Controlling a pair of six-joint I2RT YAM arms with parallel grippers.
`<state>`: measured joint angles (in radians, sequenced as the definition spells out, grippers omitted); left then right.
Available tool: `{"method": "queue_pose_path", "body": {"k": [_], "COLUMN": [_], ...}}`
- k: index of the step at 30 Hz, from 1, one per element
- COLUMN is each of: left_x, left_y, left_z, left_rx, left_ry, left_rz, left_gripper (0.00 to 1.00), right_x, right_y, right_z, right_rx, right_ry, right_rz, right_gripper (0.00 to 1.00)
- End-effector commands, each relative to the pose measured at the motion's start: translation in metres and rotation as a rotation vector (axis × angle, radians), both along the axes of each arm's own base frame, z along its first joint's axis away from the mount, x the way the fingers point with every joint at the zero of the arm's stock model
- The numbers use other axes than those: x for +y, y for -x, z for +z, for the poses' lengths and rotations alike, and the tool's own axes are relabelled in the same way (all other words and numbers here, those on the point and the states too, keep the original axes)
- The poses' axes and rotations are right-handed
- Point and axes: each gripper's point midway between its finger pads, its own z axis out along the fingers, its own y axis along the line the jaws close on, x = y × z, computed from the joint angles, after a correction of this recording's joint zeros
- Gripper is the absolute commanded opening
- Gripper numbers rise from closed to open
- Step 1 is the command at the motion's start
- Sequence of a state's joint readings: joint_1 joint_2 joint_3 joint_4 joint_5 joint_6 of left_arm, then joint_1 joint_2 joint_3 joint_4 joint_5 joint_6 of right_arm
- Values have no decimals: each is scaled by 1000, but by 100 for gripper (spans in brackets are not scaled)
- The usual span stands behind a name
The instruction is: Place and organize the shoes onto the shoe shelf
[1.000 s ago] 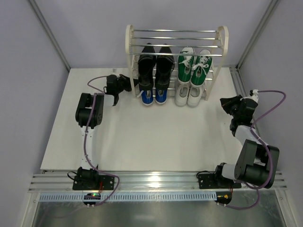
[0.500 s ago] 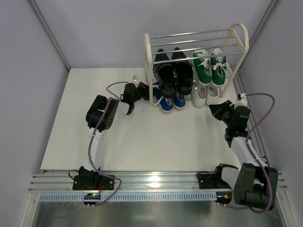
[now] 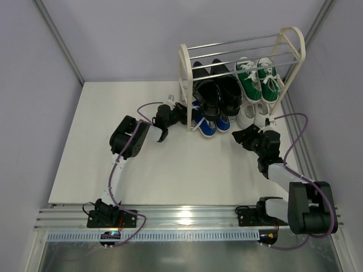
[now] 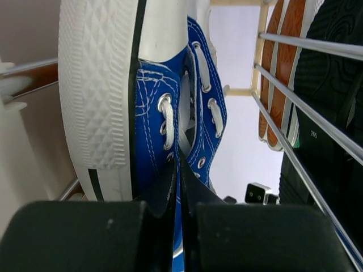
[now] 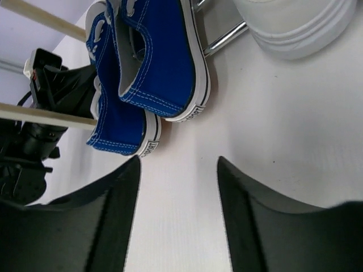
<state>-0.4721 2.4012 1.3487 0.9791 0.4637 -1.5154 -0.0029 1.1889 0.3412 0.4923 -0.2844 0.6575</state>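
The shoe shelf (image 3: pixel 184 68) stands askew at the back right. Its upper rods carry the black shoes (image 3: pixel 218 90) and green sneakers (image 3: pixel 258 79). Blue sneakers (image 3: pixel 210 122) and white sneakers (image 3: pixel 249 116) stick out of the lower tier. My left gripper (image 3: pixel 177 111) is shut, its tips (image 4: pixel 177 161) right against the side of a blue sneaker (image 4: pixel 150 113) by the shelf's left frame. My right gripper (image 3: pixel 241 136) is open, with only bare table between its fingers (image 5: pixel 177 164). It sits low just in front of the blue sneakers (image 5: pixel 159 56) and a white sneaker (image 5: pixel 295 28).
The white table (image 3: pixel 170 164) runs left and forward from the shelf. The shelf's right frame (image 3: pixel 295 45) leans near the right wall post and table rail (image 3: pixel 298 122). Chrome rods (image 4: pixel 306 119) and shoe soles fill the right of the left wrist view.
The shelf with all its shoes slid right and turned, the left gripper staying against its left end. The right gripper swung left toward the shoes and opened.
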Motion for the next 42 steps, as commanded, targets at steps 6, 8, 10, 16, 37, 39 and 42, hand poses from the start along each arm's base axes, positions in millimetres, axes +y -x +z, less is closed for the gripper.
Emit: {"method": "queue_pose_path", "body": {"k": [6, 8, 10, 16, 37, 39, 42], "left_x": [-33, -32, -31, -4, 97, 103, 112], "left_y": [19, 21, 24, 31, 57, 62, 67], "left_z": [35, 37, 40, 59, 65, 58, 47], "left_rx": [-63, -60, -62, -88, -149, -141, -127], "left_ry": [73, 80, 98, 126, 85, 86, 79], "left_rz": [-68, -68, -70, -50, 90, 96, 110], "left_gripper": [0, 0, 0, 13, 20, 11, 5], "right_x": [-38, -46, -43, -23, 14, 27, 51], "right_y": [-6, -2, -2, -14, -17, -18, -20], "right_z": [5, -1, -1, -3, -13, -8, -2], "right_rx": [-60, -75, -83, -113, -115, -119, -117], "right_ry": [-159, -191, -245, -431, -517, -528, -530], "right_rz": [-332, -392, -396, -328, -168, -124, -77], "right_gripper": [71, 73, 75, 78, 4, 4, 4]}}
